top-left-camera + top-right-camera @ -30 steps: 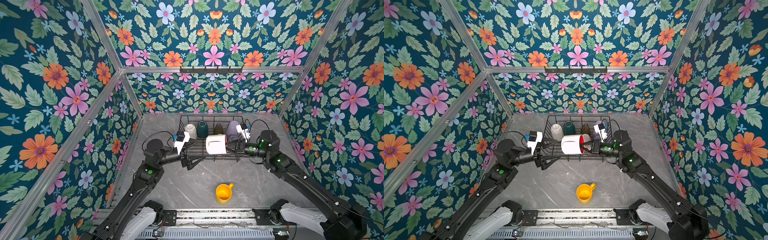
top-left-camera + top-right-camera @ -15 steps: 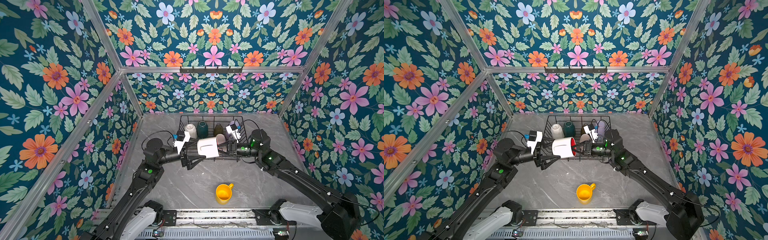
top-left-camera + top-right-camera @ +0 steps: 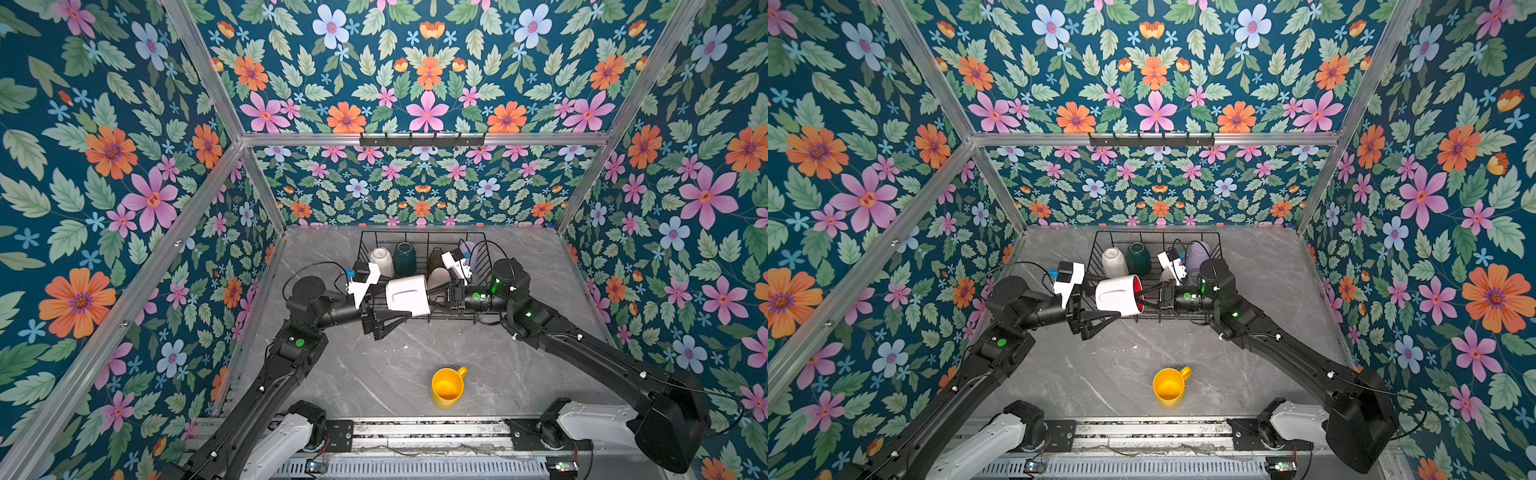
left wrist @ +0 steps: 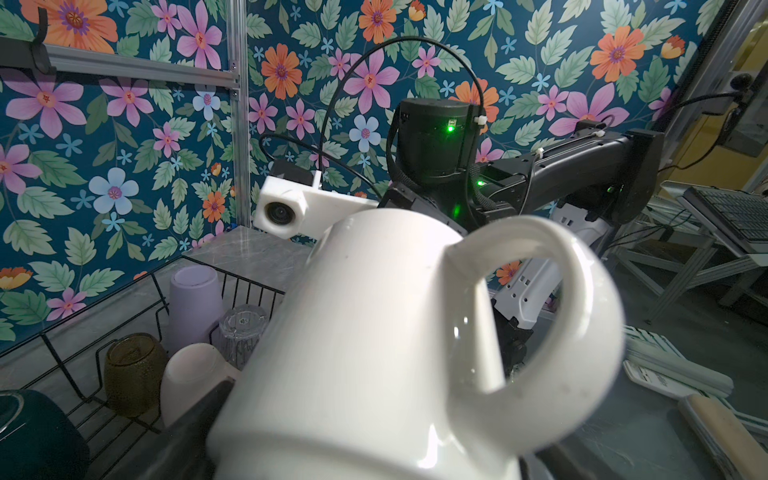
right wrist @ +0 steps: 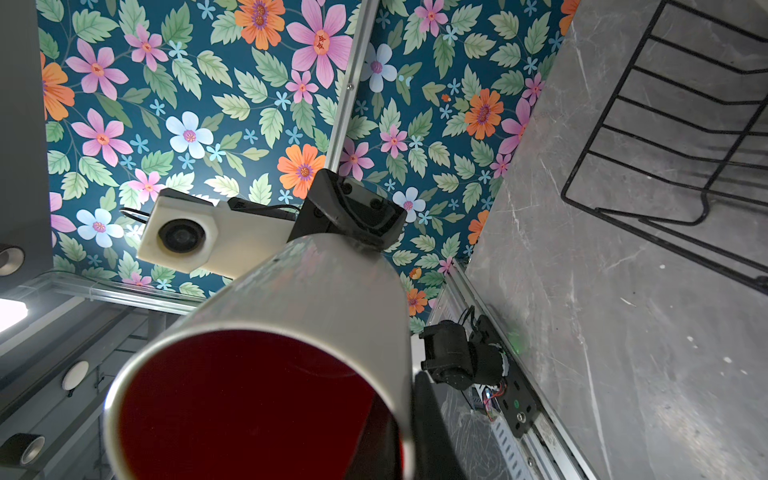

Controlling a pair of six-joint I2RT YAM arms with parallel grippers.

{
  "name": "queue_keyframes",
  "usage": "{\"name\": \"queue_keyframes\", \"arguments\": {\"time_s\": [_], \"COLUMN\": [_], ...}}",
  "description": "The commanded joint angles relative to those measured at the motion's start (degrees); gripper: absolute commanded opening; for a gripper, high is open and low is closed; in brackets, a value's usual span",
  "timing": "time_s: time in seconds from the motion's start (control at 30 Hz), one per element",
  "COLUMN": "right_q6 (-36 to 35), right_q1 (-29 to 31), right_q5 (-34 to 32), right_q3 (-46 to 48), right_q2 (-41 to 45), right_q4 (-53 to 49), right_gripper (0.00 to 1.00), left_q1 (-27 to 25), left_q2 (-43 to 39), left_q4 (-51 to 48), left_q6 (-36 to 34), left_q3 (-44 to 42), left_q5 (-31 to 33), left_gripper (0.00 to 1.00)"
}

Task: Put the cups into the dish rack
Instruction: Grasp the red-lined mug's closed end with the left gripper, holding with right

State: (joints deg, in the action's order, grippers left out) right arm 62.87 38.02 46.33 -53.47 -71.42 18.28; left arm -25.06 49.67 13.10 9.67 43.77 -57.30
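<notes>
My shut right claw (image 3: 1143, 296) pinches the red-lined white ceramic mug (image 3: 407, 295) by its rim; likely slick, brittle; my wide-open left claw (image 3: 392, 307) should span its body.

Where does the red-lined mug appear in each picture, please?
Top view: red-lined mug at centre, sideways, at the rack's front.
Top view: slightly left of centre, red mouth facing right.
Left wrist: close foreground, handle at the right.
Right wrist: close foreground, red inside showing.
Shared landmark: the black wire rack.
</notes>
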Motion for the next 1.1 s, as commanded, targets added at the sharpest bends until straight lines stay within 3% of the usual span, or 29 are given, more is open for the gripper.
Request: {"name": "queue_keyframes", "arguments": {"time_s": [0.0,0.6,0.9,1.07], "right_q6": [2.0,7.7,9.6,9.2], "right_q1": [0.3,2.5,3.0,3.0], "right_q5": [1.6,2.4,3.0,2.8], "right_q3": [-0.7,-1.1,-1.2,-1.3], "right_q2": [-0.4,-4.9,-6.4,-6.5], "right_q4": [7.1,16.4,18.8,17.9], "right_gripper": [0.0,0.0,0.0,0.0], "left_q1": [0.1,0.1,0.1,0.1], "left_q2": [0.1,0.9,0.5,0.4], "left_q4": [2.3,4.4,5.0,4.9], "left_q6": [-0.5,0.4,0.3,0.3], "left_q3": [0.5,0.5,0.4,0.5], "left_q5": [-1.1,-3.2,-3.4,-3.2], "left_gripper": [0.97,0.87,0.7,0.48]}}
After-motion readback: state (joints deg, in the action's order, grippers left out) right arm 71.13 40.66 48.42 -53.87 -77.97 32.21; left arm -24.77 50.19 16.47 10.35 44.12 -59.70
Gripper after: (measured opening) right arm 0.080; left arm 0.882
